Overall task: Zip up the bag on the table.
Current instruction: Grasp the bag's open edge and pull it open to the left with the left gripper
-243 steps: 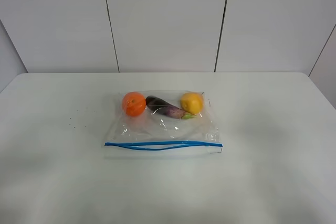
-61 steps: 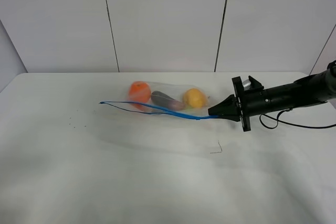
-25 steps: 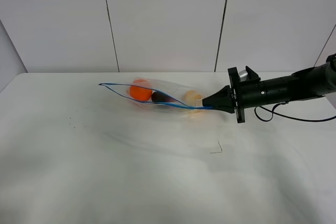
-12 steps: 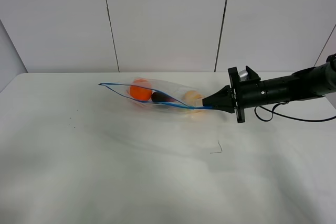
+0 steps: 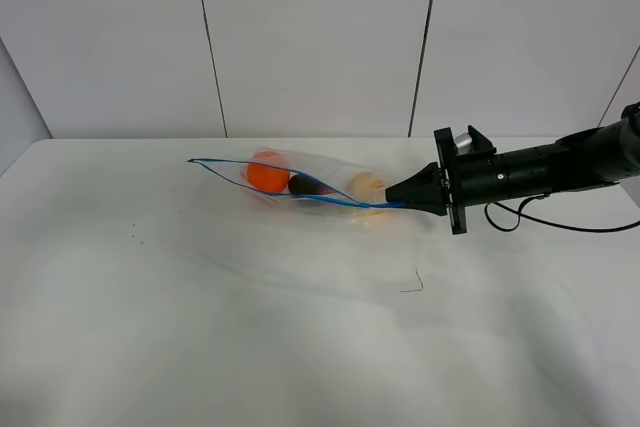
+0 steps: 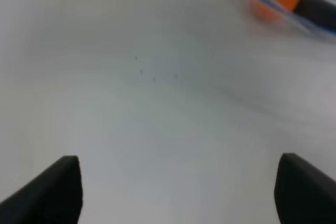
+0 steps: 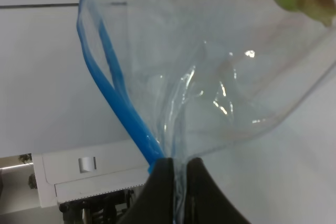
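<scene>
Now | right gripper [image 5: 393, 203] clamped on bag [image 5: 312, 173] corner at blue zip strip [image 5: 345, 204] | strip halves parted | left gripper [image 6: 176, 190] fingers spread wide, empty, over table [image 6: 157, 124].

Clear bag [image 5: 332, 177], blue zip strip [image 7: 127, 114]; black tool [image 5: 392, 203]; white table [image 5: 250, 327].

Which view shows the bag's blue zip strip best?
The right wrist view: the blue zip strip is large and sharp, running into the shut right gripper. Exterior high shows its whole length, thinly. Left wrist shows one blurred end.
</scene>
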Robot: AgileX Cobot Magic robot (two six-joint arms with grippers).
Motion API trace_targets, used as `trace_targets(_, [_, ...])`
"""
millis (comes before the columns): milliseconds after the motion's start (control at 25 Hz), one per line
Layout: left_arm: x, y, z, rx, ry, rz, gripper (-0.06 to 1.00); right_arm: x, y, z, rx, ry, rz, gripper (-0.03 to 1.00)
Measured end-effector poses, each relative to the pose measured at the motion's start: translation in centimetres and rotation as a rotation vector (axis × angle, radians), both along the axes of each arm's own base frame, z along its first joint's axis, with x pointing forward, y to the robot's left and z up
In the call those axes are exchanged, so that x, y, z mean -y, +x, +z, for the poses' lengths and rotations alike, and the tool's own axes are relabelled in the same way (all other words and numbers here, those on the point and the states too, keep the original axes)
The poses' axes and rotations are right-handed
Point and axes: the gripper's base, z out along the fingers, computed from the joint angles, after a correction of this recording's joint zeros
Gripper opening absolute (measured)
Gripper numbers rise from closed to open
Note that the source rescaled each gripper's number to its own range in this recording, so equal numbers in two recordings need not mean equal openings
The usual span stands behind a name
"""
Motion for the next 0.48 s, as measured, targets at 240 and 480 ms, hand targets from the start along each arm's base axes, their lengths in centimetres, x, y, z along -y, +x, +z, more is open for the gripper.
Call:
trace_targets(240, [0.1,6.8,-0.8,-0.006,0.169,-0.129,1.00,0.0,0.0,0.0,0.000,0.000,0.000,0.00])
trace_targets(480, [-0.1,11.2,-0.7,0.195,0.766,-0.462,1.00,0.0,0.0,0.0,0.000,0.000,0.000,0.00])
